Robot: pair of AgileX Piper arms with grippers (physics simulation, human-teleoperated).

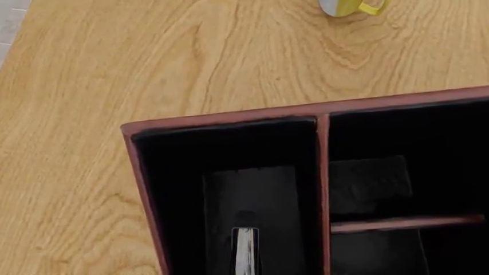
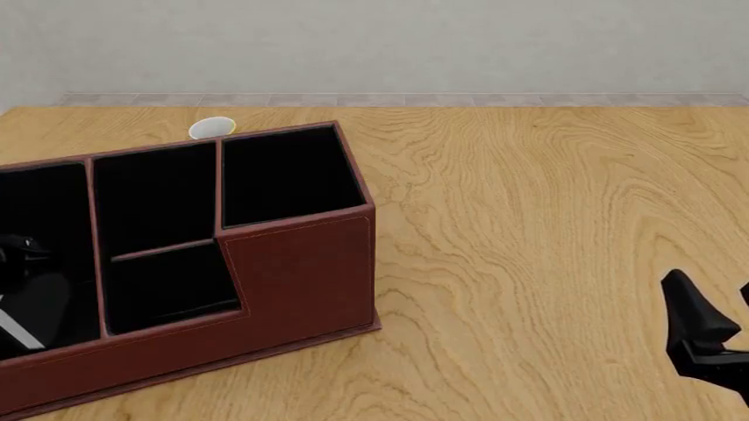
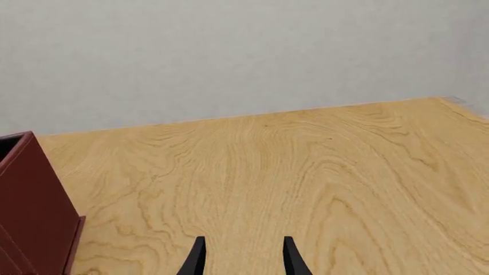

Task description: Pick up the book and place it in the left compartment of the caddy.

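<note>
Black book [image 1: 246, 252] stands half-hidden inside the left compartment [image 1: 229, 149].

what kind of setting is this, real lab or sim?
Likely a simulated tabletop: flat-rendered light wood-grain table against a blank grey wall, holding only a reddish-brown leather-look caddy and a small white-and-yellow cup. No room clutter is visible.

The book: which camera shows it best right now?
Left wrist view: the book shows edge-on, white pages visible, down inside the left compartment of the caddy. The front view catches only a white sliver at the frame edge. Right wrist view doesn't show it.
</note>
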